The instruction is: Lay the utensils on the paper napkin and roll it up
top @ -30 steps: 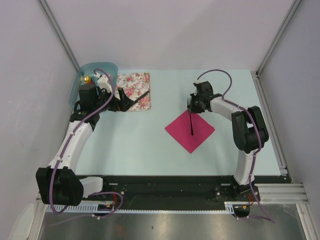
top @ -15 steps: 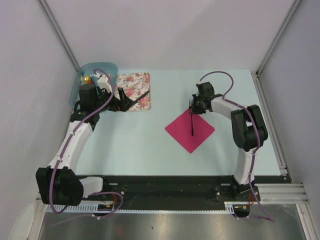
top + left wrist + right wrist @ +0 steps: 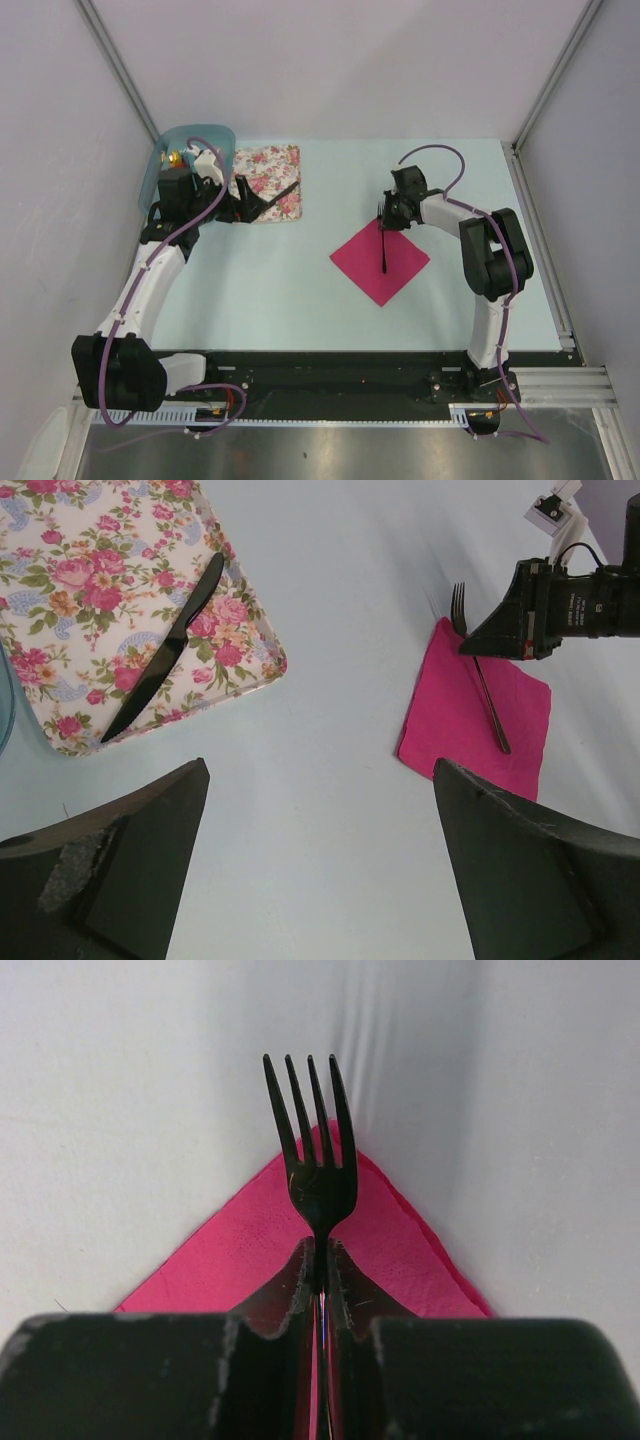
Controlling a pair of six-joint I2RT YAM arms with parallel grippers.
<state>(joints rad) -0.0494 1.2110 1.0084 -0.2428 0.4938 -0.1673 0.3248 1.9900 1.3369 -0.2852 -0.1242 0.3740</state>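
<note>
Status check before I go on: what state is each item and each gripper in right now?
paper napkin: flat, unrolled
floral cloth: spread flat
fork: on the paper napkin, tines past its corner
knife: lying on the floral cloth, ungripped
left gripper: open, empty
right gripper: closed on the fork's neck

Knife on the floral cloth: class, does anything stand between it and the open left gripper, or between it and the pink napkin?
Nothing visible does. The knife lies uncovered on the floral cloth ahead of the left gripper, and only bare table separates cloth from napkin. The fork lies on it.
</note>
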